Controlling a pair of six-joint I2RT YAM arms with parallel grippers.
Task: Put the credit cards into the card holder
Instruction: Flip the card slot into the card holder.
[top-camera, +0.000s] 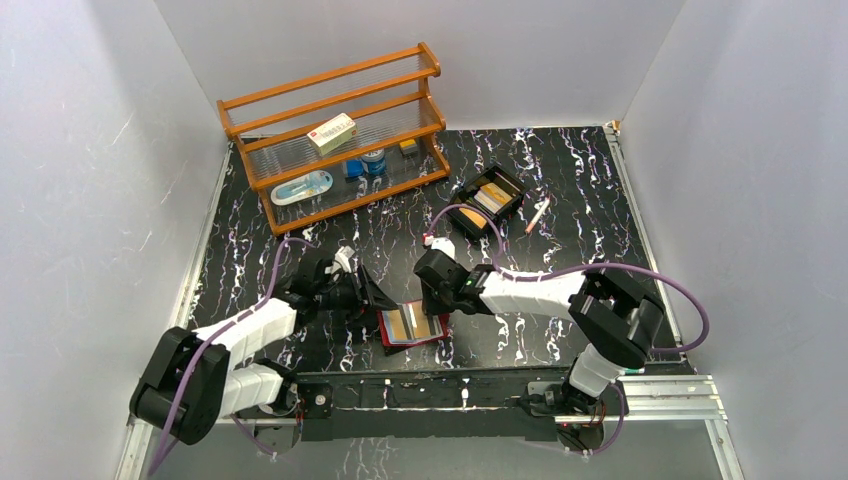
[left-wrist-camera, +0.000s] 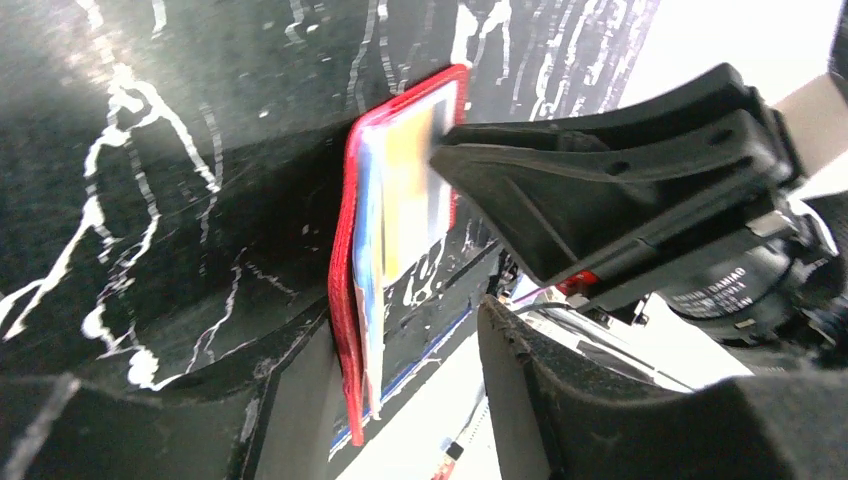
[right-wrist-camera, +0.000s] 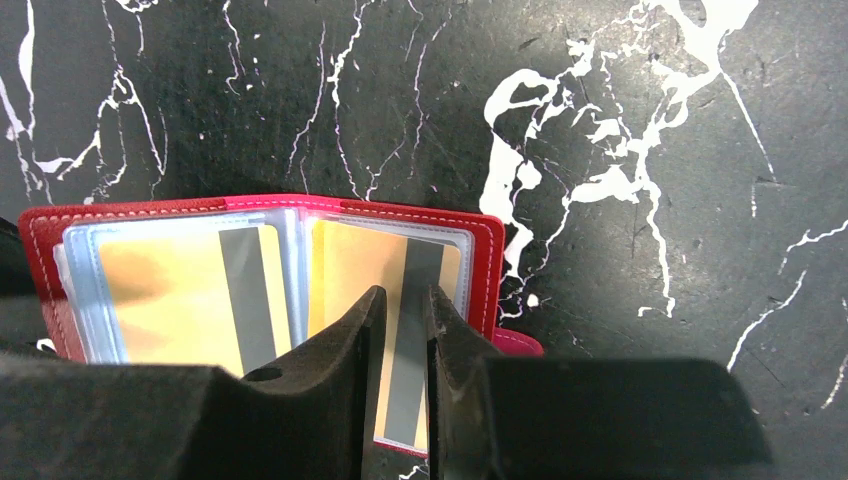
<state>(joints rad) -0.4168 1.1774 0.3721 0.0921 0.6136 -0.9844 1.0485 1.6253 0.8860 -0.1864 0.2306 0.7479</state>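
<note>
**Inspector:** Where is the wallet?

**Assistant:** The red wallet lies open on the black marbled table, its left side raised off it. It is near the front edge, between the two grippers. Two clear sleeves face up with a card in each, the first gold card and the second gold card. Both show their dark stripes.

**Inspector:** And the right gripper?

**Assistant:** The right gripper points down onto the second gold card. Its jaws are drawn close, with only a narrow slit between them, and the card's stripe shows through it. The fingers cover the contact, so I cannot tell whether they pinch the card or merely rest on it.

**Inspector:** The left gripper?

**Assistant:** The left gripper sits low at the wallet's left side, jaws well apart, holding nothing. From its wrist view the wallet's red edge stands in the gap, just beside one finger. Whether the two touch is not clear.

**Inspector:** Anything else on the table?

**Assistant:** A black tray sits well behind the wallet, and what appear to be loose cards lie in it. A pen lies just beside the tray. A wooden rack stands at the back left, with a cream box on its middle shelf.
</note>
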